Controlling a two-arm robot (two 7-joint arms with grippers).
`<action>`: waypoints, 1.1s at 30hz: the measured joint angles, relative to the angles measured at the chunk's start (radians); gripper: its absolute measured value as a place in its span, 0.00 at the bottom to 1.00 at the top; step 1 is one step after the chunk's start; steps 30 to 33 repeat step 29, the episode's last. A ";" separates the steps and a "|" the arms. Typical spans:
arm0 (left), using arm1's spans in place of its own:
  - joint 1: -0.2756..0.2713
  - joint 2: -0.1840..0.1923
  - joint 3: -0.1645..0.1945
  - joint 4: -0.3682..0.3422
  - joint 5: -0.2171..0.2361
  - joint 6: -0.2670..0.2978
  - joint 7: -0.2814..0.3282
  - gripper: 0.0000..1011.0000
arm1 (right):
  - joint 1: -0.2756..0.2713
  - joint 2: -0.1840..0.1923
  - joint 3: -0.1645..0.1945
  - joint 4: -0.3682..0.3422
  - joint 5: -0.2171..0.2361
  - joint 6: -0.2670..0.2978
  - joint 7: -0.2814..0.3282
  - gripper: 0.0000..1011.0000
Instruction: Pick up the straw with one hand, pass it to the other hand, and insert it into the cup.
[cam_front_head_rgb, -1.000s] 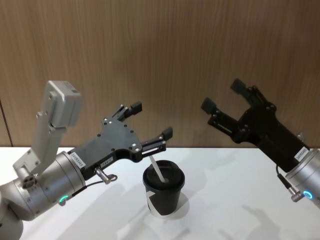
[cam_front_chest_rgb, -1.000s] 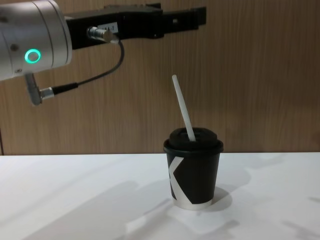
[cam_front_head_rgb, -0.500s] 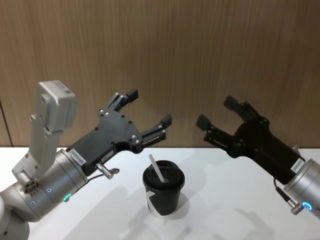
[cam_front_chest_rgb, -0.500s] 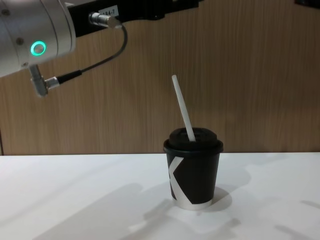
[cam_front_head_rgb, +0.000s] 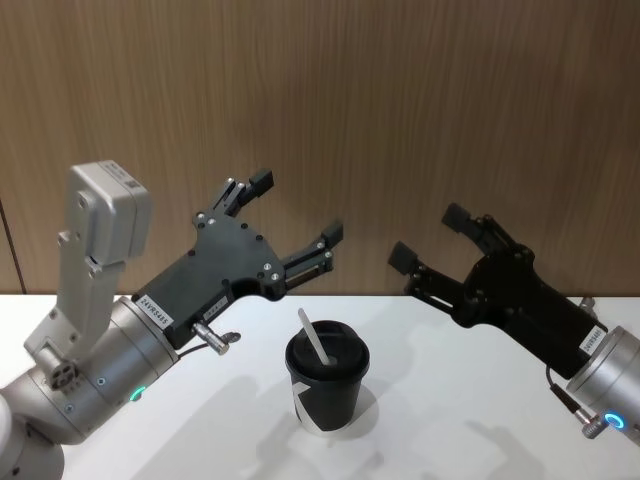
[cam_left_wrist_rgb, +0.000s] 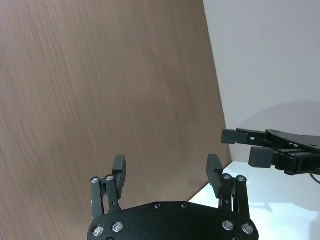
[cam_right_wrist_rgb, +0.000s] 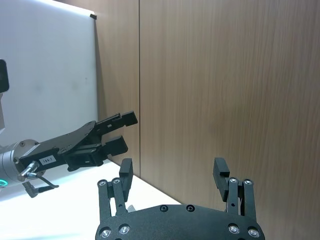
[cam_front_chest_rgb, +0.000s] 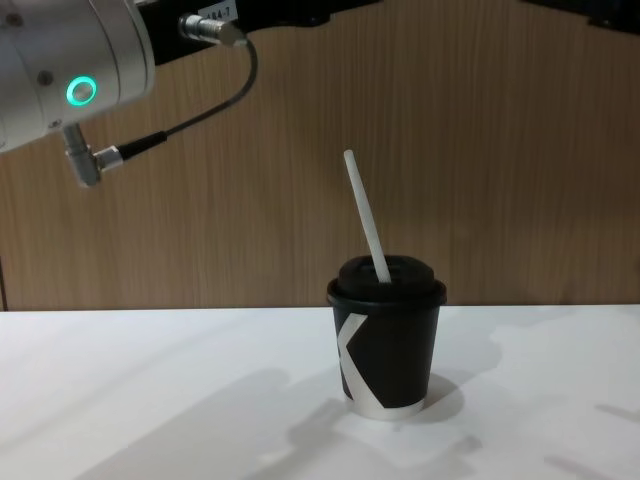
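straw (cam_front_chest_rgb: 366, 216) stood in cup (cam_front_chest_rgb: 386, 340), tip leaning left | chest view showed white K | left gripper (cam_front_head_rgb: 296, 211), right gripper (cam_front_head_rgb: 428, 238) spread wide, empty, above table

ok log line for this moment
straw: in cup, leaning | left pincer: open, raised left of cup | right pincer: open, raised right of cup
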 joint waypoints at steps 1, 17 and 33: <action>0.000 0.000 0.000 0.000 0.001 -0.001 0.001 0.99 | 0.000 0.000 0.000 0.000 0.000 0.000 0.000 0.99; 0.003 -0.005 -0.002 -0.002 0.008 -0.009 0.007 0.99 | -0.003 0.004 -0.002 -0.002 0.003 0.005 0.003 0.99; 0.004 -0.006 -0.002 -0.002 0.010 -0.011 0.009 0.99 | -0.004 0.005 -0.002 -0.002 0.005 0.006 0.003 0.99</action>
